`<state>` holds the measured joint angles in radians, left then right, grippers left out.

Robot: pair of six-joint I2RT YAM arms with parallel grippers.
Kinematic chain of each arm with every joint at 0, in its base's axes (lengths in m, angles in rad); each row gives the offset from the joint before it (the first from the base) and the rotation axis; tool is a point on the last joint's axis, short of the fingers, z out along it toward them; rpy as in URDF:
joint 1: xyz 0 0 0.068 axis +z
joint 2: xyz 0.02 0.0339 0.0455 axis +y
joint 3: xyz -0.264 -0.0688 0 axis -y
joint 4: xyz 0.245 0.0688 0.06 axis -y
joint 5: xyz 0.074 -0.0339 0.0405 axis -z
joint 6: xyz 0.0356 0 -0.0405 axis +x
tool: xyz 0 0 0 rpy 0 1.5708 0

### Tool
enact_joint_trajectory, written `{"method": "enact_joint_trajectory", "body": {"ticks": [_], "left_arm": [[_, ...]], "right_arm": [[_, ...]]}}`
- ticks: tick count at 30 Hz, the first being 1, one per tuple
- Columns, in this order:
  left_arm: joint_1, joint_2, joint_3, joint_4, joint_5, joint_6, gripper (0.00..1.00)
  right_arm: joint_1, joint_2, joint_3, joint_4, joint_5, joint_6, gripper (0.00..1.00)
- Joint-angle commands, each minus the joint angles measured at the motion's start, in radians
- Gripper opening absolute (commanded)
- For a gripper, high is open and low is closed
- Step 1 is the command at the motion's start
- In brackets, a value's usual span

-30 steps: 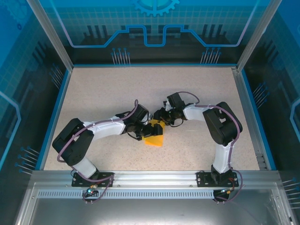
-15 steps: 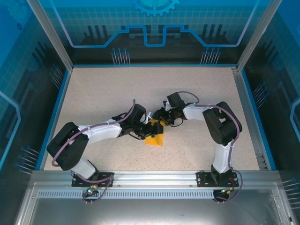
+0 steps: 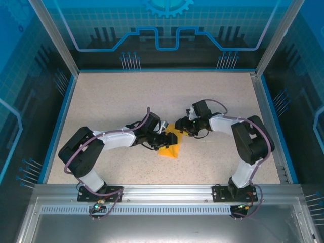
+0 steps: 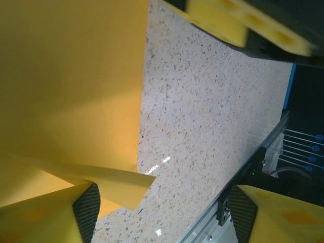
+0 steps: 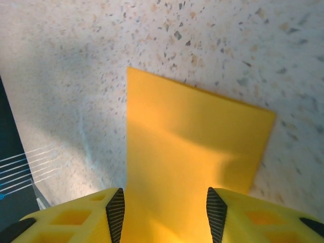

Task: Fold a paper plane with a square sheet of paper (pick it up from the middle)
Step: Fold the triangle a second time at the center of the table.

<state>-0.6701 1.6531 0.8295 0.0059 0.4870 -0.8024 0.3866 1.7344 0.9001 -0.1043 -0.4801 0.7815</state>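
The square sheet of paper (image 3: 169, 149) lies partly folded on the speckled table, mid-centre, orange-yellow. My left gripper (image 3: 162, 138) sits low at its left edge. In the left wrist view the paper (image 4: 71, 86) covers the upper left, and a raised flap corner (image 4: 124, 185) reaches in beside the left fingertip (image 4: 87, 212); the jaws stand wide apart, open around midpoint (image 4: 164, 216). My right gripper (image 3: 181, 127) hovers at the paper's far edge. In the right wrist view the paper (image 5: 192, 147) lies flat under and between its open fingers, midpoint (image 5: 166, 212). No paper plane shape shows.
A finger of the right gripper (image 4: 243, 25) crosses the top of the left wrist view, close to the left gripper. The aluminium front rail (image 3: 167, 190) and blue side walls (image 3: 59, 121) bound the table (image 3: 116, 96). Both arms crowd the centre.
The right arm has pulled back to the right and its jaws have widened. The left gripper pushed in against the paper's left edge while its jaws narrowed somewhat.
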Motion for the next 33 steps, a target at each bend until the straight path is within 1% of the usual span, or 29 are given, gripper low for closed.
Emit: {"method": "enact_joint_trajectory", "body": {"ticks": [1,5,7,13,16,18,22,27,33], "left_arm": [[0.004,0.021,0.028,0.008,-0.014,0.032,0.69],[0.003,0.038,0.047,0.013,-0.003,0.034,0.65],[0.004,0.048,0.057,0.012,0.001,0.037,0.64],[0.003,0.082,0.072,0.020,0.013,0.035,0.58],[0.004,0.093,0.077,0.022,0.010,0.032,0.52],[0.004,0.101,0.079,0.017,0.006,0.034,0.43],[0.004,0.103,0.077,0.006,-0.006,0.035,0.33],[0.003,0.099,0.078,-0.010,-0.020,0.040,0.26],[0.004,0.095,0.077,-0.018,-0.028,0.043,0.23]], "right_arm": [[-0.009,-0.110,-0.057,-0.053,-0.042,-0.078,0.51],[-0.009,-0.197,-0.117,-0.108,0.020,-0.103,0.50],[-0.010,-0.228,-0.150,-0.114,0.048,-0.101,0.48],[-0.010,-0.279,-0.238,-0.060,0.043,-0.079,0.45],[-0.009,-0.273,-0.265,-0.016,0.006,-0.080,0.43],[-0.003,-0.267,-0.278,0.015,-0.019,-0.079,0.42],[0.026,-0.239,-0.266,0.056,-0.049,-0.082,0.40],[0.055,-0.171,-0.229,0.069,-0.055,-0.078,0.35],[0.065,-0.138,-0.227,0.111,-0.082,-0.063,0.31]]}}
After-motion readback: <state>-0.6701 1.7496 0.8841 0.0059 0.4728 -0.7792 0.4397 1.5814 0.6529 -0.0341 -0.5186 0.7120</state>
